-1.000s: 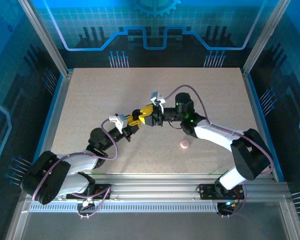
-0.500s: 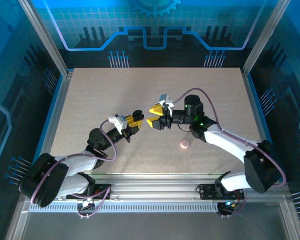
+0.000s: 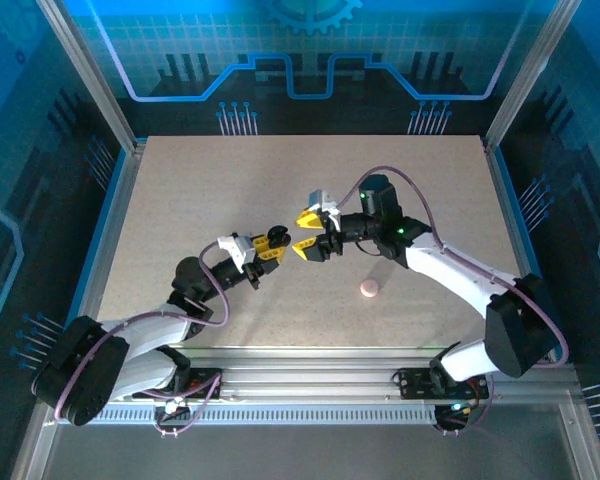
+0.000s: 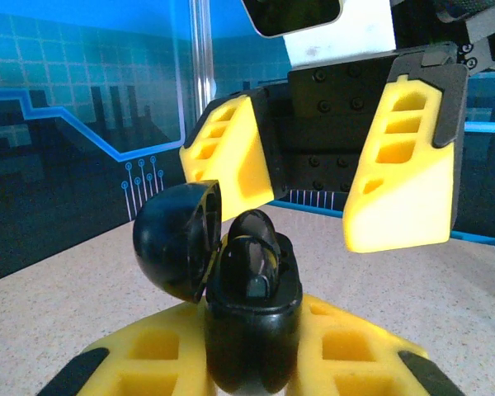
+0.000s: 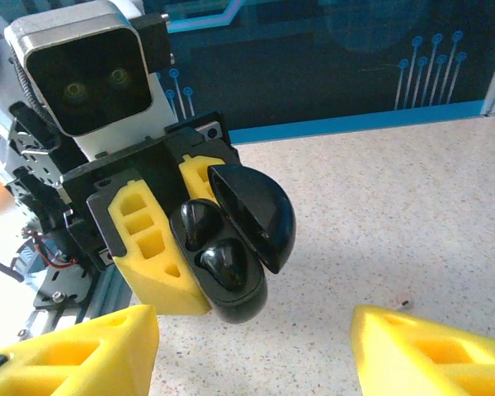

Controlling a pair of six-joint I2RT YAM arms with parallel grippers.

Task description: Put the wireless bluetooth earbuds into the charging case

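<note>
Earbuds point(image 5: 223, 262), two glossy black pieces, sit side by side in the wells of the charging case point(image 4: 252, 330), which is lifted off the counter point(image 3: 180, 190) near its middle. The left pincer point(image 3: 273, 241) is clenched on the black case body, one yellow finger pressed against each side, and holds it roughly upright. In the left wrist view the fingers flank the base of the case at 6 o'clock in the picture. The case's domed lid point(image 4: 173, 239) is hinged open: in that view it hangs off the body toward 10 o'clock, and in the right wrist view it leans toward 2 o'clock over the two buds. The right pincer point(image 3: 306, 233) faces the case from the 3 o'clock side in the top view, just beside it without touching. It is released, its yellow fingers spread wide with nothing between them. From the left wrist camera these two fingers stand behind and above the open case, at about 12 and 2 o'clock from it. On the counter, at about 4 o'clock from the two pincers and well apart from them, lies a small pink round thing point(image 3: 369, 289). In the top view the left arm reaches in from 7 o'clock and the right arm from 4 o'clock.
</note>
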